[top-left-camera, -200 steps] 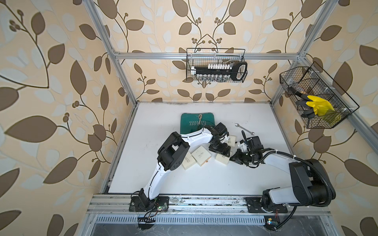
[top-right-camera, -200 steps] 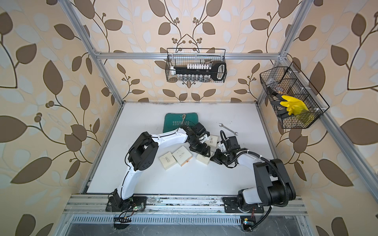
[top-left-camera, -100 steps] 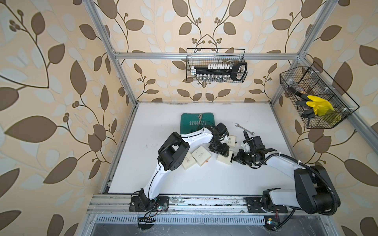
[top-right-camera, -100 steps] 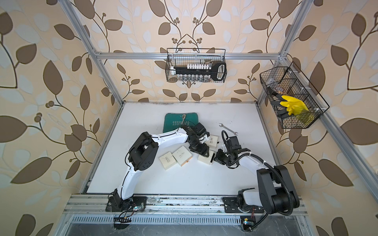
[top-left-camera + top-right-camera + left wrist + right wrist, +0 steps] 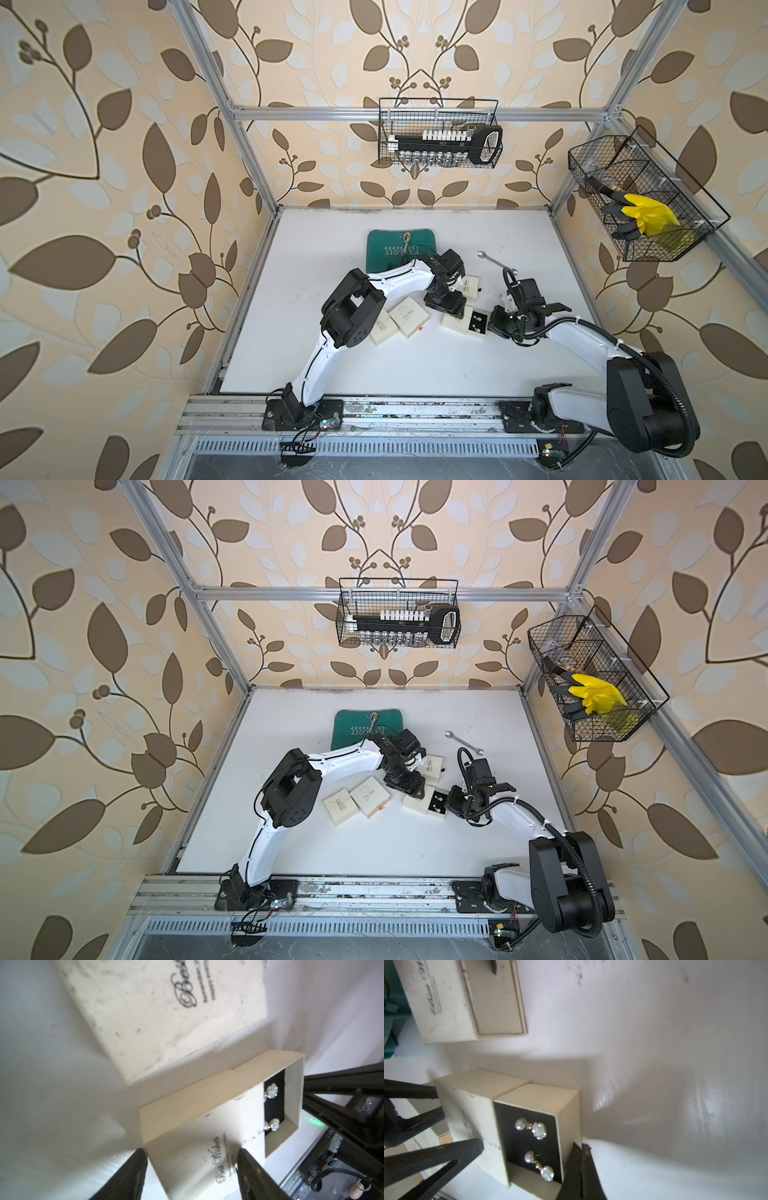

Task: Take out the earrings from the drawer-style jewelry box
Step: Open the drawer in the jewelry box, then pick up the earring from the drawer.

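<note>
The cream cardboard drawer-style jewelry box (image 5: 467, 1088) has its drawer (image 5: 566, 1103) slid partway out. On the drawer's black pad (image 5: 512, 1142) lie two pearly white flower-and-bead earrings (image 5: 538, 1130). In the left wrist view the box's outer sleeve (image 5: 187, 1118) cuts off their bead ends. The left gripper (image 5: 192, 1150) clamps the sleeve between its fingers, hiding only part of its back edge in both top views. The right gripper (image 5: 581, 1145), fingers pressed together, touches the drawer's outer end wall; whether anything is pinched there cannot be made out.

You've got 2 pearl-white earrings (image 5: 538, 1130), black lining (image 5: 517, 1147), cream box (image 5: 471, 1105), green pouch (image 5: 382, 249), beige brown-leaf walls (image 5: 124, 166).
</note>
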Motion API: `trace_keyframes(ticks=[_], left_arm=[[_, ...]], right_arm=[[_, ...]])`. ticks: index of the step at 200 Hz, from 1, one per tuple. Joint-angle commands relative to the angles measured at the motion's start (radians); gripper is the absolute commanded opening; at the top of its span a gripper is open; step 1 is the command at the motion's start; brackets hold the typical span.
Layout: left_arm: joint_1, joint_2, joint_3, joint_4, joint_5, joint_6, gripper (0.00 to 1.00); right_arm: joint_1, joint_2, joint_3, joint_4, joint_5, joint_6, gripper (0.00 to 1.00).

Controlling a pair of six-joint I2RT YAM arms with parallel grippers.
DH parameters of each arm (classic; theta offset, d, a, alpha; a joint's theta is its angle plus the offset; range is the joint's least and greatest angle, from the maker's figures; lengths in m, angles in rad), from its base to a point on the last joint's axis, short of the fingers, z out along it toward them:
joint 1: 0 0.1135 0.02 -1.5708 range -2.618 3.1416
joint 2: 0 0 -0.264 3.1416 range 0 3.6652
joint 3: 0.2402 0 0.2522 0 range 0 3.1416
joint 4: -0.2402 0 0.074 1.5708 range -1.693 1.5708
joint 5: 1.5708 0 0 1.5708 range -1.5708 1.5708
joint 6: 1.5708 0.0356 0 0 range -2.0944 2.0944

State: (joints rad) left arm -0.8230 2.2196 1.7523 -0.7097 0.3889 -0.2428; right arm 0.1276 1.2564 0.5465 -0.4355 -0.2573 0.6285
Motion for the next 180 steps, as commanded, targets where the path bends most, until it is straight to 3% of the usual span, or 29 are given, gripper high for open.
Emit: trace_keyframes(ticks=[1, 41, 76, 111, 180], left_arm=[[0.008, 0.031, 0.001, -0.051, -0.045, 0.006, 0.7], [0.007, 0.028, 0.003, -0.046, -0.037, 0.005, 0.7], [0.007, 0.031, 0.005, -0.045, -0.035, 0.005, 0.7], [0.007, 0.029, 0.005, -0.045, -0.035, 0.004, 0.7], [0.007, 0.031, 0.006, -0.047, -0.033, 0.005, 0.7]], right_arm=[[-0.008, -0.018, 0.032, -0.035, 0.049, 0.004, 0.07], [-0.002, -0.118, 0.078, -0.072, 0.119, -0.035, 0.24], [0.021, -0.144, 0.099, -0.049, 0.084, -0.065, 0.25], [0.064, -0.068, 0.12, -0.009, 0.022, -0.084, 0.24], [0.101, 0.081, 0.154, 0.012, 0.04, -0.128, 0.25]])
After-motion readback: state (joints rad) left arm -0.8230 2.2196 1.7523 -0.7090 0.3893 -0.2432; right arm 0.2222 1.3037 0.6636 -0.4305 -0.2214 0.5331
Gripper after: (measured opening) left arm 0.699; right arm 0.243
